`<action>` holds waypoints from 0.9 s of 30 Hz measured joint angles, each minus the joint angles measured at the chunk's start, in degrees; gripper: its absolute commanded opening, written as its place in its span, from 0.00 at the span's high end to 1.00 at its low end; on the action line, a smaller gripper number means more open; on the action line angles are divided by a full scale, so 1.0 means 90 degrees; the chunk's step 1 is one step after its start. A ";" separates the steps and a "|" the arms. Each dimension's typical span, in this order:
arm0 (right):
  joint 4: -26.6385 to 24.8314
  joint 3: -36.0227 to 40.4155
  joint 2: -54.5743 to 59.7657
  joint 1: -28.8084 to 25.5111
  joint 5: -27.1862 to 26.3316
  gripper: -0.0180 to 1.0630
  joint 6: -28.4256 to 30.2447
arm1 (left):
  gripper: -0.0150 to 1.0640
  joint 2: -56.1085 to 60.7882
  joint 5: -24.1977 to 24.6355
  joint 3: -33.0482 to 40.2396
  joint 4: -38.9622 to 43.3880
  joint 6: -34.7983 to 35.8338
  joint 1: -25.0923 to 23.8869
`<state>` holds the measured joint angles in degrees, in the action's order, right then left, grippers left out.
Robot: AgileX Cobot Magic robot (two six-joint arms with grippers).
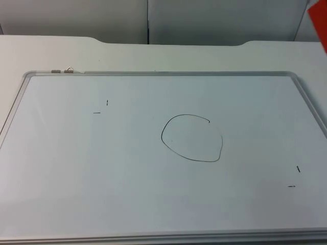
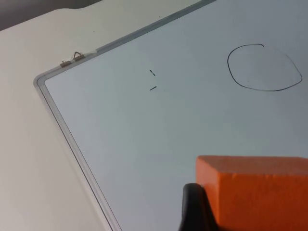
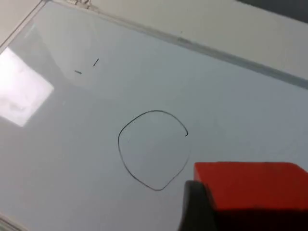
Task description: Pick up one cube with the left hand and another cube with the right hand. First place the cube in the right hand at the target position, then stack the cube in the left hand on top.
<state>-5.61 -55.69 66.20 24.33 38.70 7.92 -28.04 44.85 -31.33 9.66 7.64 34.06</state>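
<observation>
The left gripper pinches an orange foam cube between its jaws, above the metal-framed whiteboard. The right gripper clamps a red cube, held high up, well away from the hand-drawn black circle. Both cubes are partly cut off.

1. Even, bright room light — the whiteboard looks pale and shadowless from above.
2. A window-like glare patch sits on its gloss.
3. The red cube shows soft edges — slightly blurred.
</observation>
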 measured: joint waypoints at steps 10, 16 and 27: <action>-0.0155 0.0000 0.1562 0.0689 -0.0589 0.99 0.0110 | 0.98 0.0000 -0.0038 0.0000 -0.0083 0.0000 0.0000; -0.0183 0.0000 0.2546 0.0792 -0.1124 0.99 -0.0162 | 0.98 0.0000 -0.0064 0.0000 -0.0109 0.0000 0.0000; -0.0183 -0.0905 0.4078 0.0792 -0.1174 0.99 -0.0211 | 0.98 0.0000 -0.0080 0.0000 -0.0121 0.0011 0.0000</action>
<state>-7.26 -63.84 102.90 31.46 28.13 6.02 -28.04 44.14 -31.33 8.57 7.74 34.06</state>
